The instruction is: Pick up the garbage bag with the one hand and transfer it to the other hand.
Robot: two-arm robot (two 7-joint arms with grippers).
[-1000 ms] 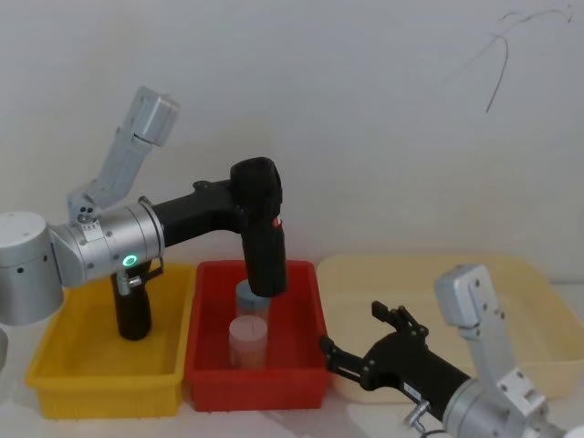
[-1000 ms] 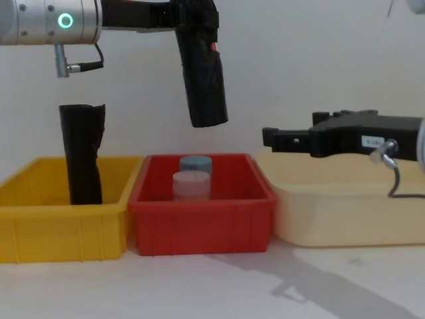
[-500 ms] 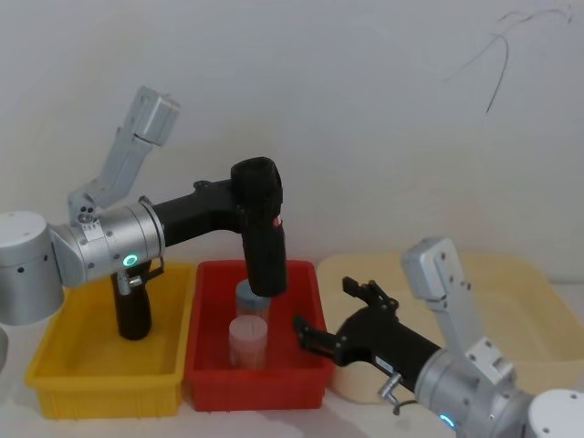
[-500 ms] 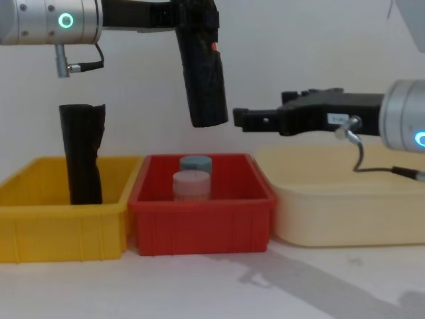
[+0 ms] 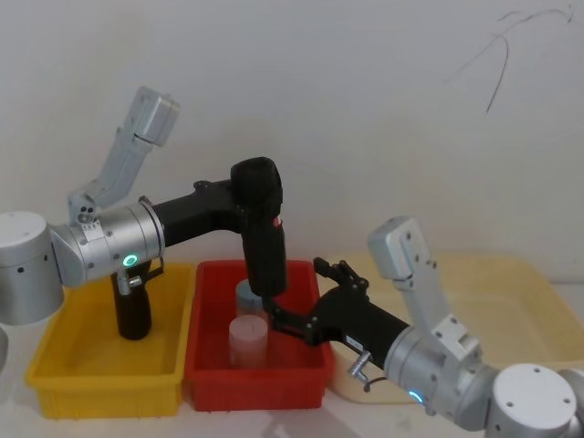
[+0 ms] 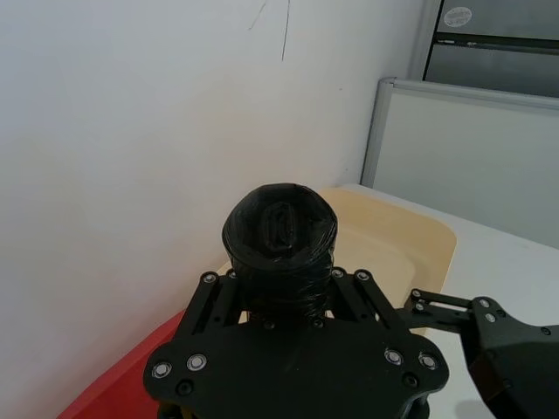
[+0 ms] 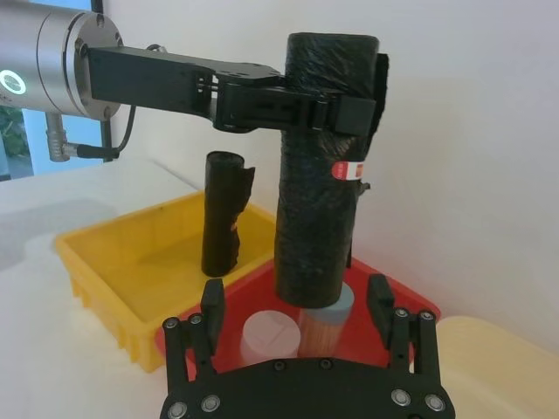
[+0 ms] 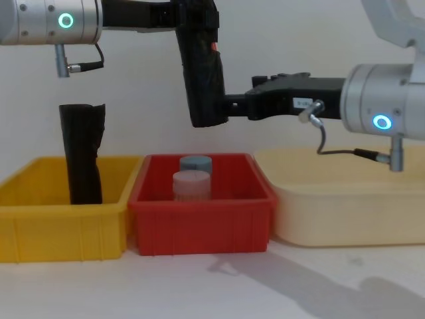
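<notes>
Found bag (image 5: 263,255) hanging upright over red bin (image 5: 255,379), long axis running 12 to 6 o'clock, top tipped slightly toward 11 in chest view. Found left gripper (image 5: 254,196) pinching it near the upper end, fingers clamped on the roll just above the red mark. Noted right gripper (image 7: 295,301) reaching in from 3 o'clock in chest view, level with the lower end, fingers (image 7: 212,305) spread wider than the roll. Saw, from right wrist view, the roll centred between them with a gap at either side. Could not tell whether the tips straddled it or stood just short. Judged the closing line square across the long axis.

Noted two cups (image 5: 246,338) at 6 o'clock beneath the roll, apart from it. Noted right gripper and its arm at 3 o'clock over cream tray (image 5: 538,301). Noted second roll (image 8: 81,153) standing in yellow bin (image 8: 60,232) at 9 o'clock, well apart.

Assessed risk: hold low on the roll, near its bottom edge, with a slip possible once the upper grip lets go.
</notes>
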